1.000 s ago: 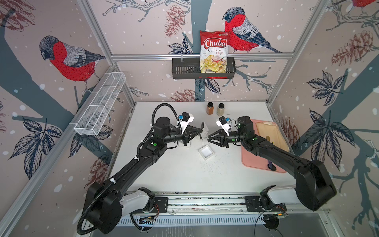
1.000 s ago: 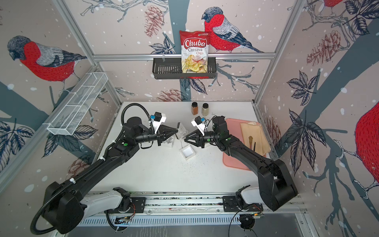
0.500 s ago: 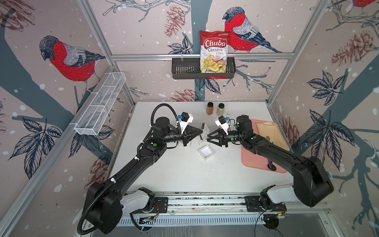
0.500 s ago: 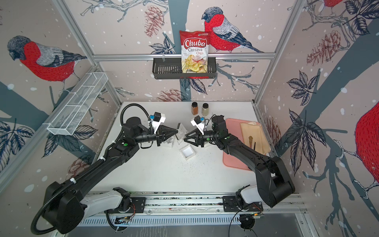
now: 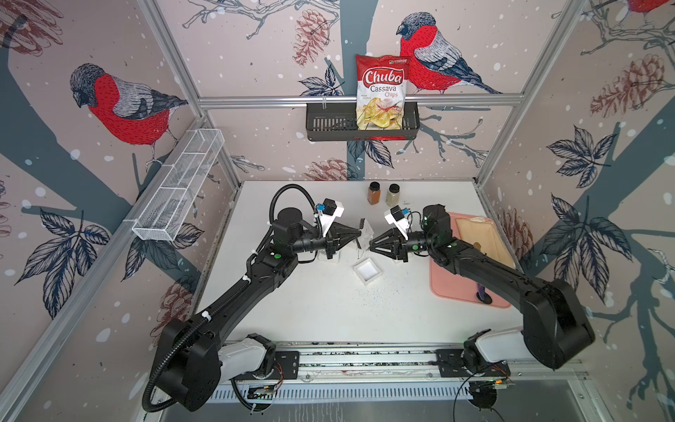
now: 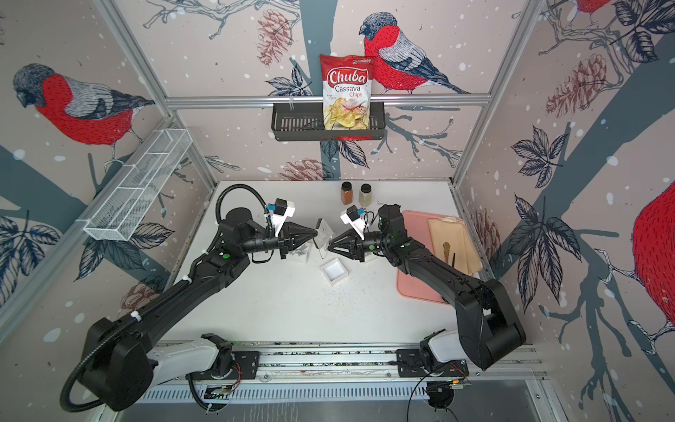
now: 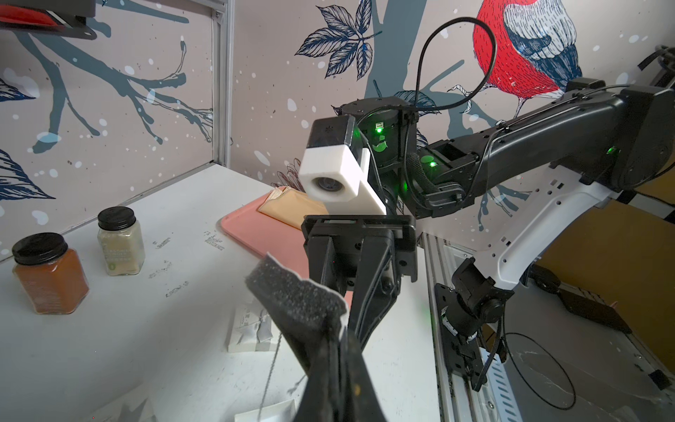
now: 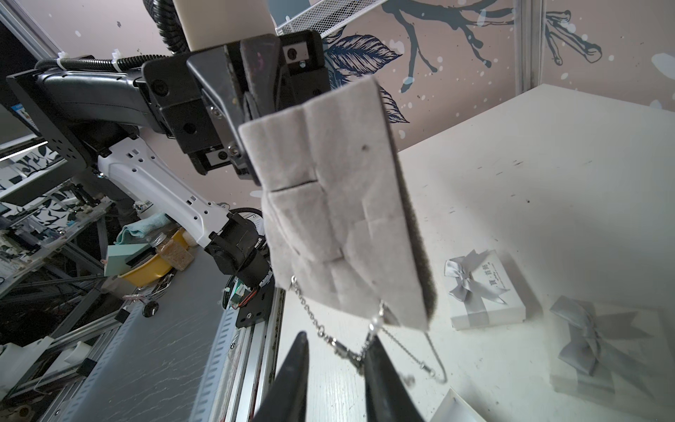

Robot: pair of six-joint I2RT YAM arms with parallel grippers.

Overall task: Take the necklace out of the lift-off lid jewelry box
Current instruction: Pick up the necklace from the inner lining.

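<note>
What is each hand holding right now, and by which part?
The left hand pinches the grey foam pad by an upper corner; the right hand holds nothing.

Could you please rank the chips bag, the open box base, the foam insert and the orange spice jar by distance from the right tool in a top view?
From the right tool:
1. foam insert, hanging just ahead of its tips.
2. open box base, lying below it.
3. orange spice jar, standing farther back.
4. chips bag, highest and rearmost.
</note>
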